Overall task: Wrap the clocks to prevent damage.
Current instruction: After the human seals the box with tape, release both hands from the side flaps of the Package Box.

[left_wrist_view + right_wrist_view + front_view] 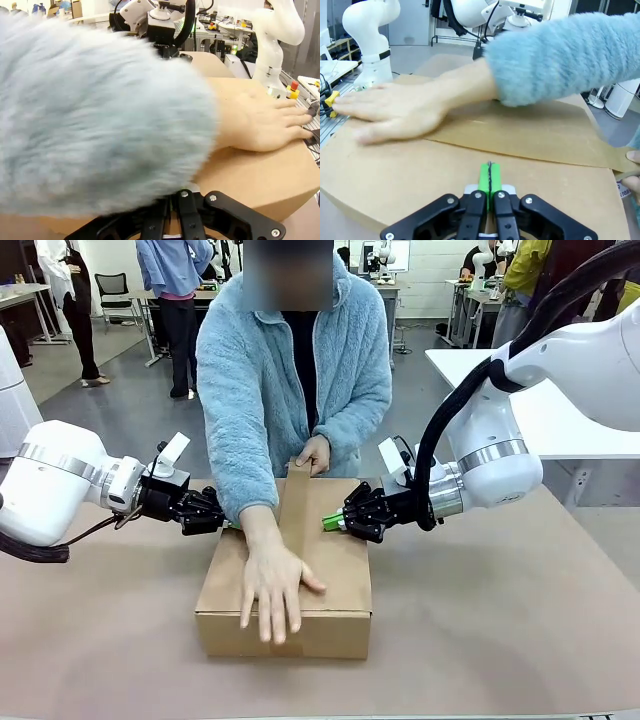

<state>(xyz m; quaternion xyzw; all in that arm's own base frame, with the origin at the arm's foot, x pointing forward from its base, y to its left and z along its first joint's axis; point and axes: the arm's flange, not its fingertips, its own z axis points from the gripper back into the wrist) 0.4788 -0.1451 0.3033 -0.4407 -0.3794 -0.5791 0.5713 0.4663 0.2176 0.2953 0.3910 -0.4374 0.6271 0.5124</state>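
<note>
I see my right hand (335, 522) closed, green pads (489, 179) pressed together, resting on the top of the carton (340, 585) at its right edge. My left hand (222, 521) is closed too (pads hidden behind the fuzzy blue sleeve (95, 120)), at the carton's left edge. The person's hand (272, 585) presses flat on the brown tape strip (294, 502). The clocks I cannot see; the carton on the worktop (500, 620) is shut.
</note>
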